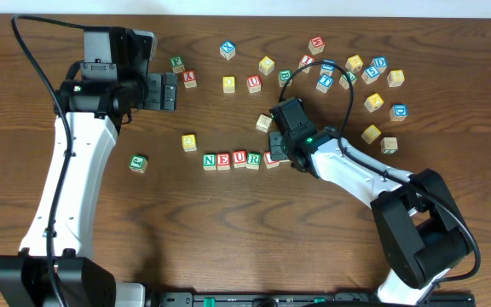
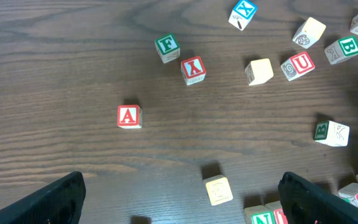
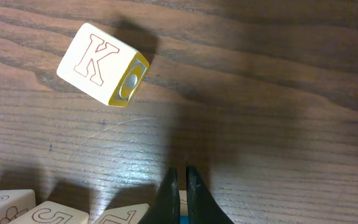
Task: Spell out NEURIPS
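A row of wooden cubes reads N point(image 1: 210, 160), E point(image 1: 223, 160), U point(image 1: 239, 159), R point(image 1: 253, 159) at the table's middle. A fifth cube point(image 1: 271, 159) with a red letter sits just right of the R cube, partly hidden under my right gripper point(image 1: 283, 153). In the right wrist view the right gripper point(image 3: 180, 177) has its fingers pressed together, tips on the table, with a cube edge point(image 3: 180, 214) just behind them. A yellow-faced cube point(image 1: 189, 141) lies left of the row and shows in the left wrist view point(image 2: 218, 190). My left gripper point(image 1: 170, 91) is open and empty at the back left.
A K cube point(image 3: 101, 62) lies just beyond the right gripper. An A cube point(image 2: 128, 116), an F cube point(image 2: 166, 46) and a red Y cube point(image 2: 193, 70) lie near the left gripper. Several loose cubes point(image 1: 373, 77) are scattered at the back right. A green-lettered cube point(image 1: 138, 163) sits alone at the left.
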